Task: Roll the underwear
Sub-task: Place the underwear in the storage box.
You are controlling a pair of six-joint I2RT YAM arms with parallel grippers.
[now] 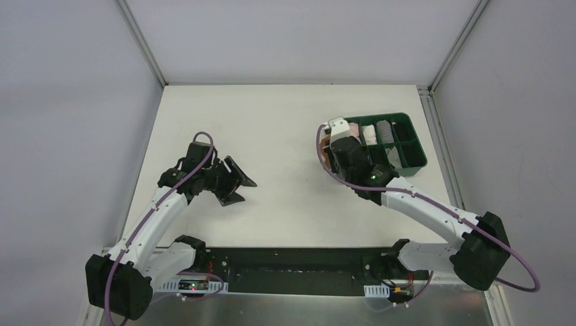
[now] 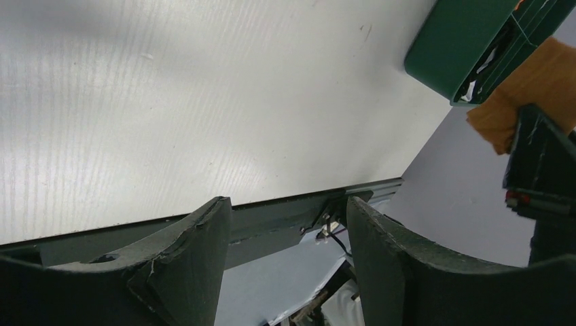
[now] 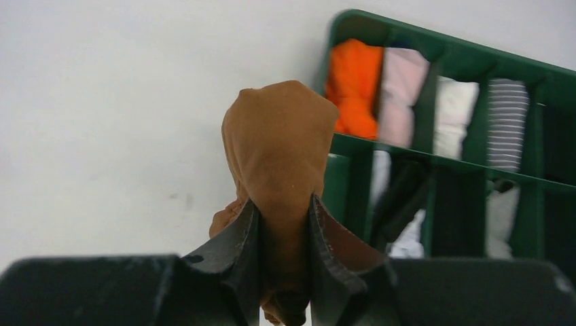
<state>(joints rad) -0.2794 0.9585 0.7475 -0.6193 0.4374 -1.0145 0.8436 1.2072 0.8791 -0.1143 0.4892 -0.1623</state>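
Clamping the underwear (image 3: 278, 136) in my right end effector (image 3: 283, 204): both fingers are pressed in on the cloth, and the tan-brown bundle bulges out past the tips.

The right wrist view shows the grip itself. It also shows the green tray (image 3: 435, 161) beside the bundle, with an orange roll (image 3: 353, 85), pink roll (image 3: 402, 88), white roll (image 3: 454, 115) and striped grey roll (image 3: 506, 122) in its far row.

From the top view my wrist covers nearly all of the cloth, leaving only a brown sliver at the tray's left edge. That view does place the right end effector (image 1: 333, 146) at the tray's left side, over the counter (image 1: 285, 122). The cloth is held clear of the counter.

The left wrist view catches the underwear (image 2: 536, 81) side-on, next to the tray corner (image 2: 455, 47).

My left end effector (image 1: 234, 180) is well apart on the counter's left half. Its fingers are spread wide with nothing between them, and the left wrist view confirms the gap.
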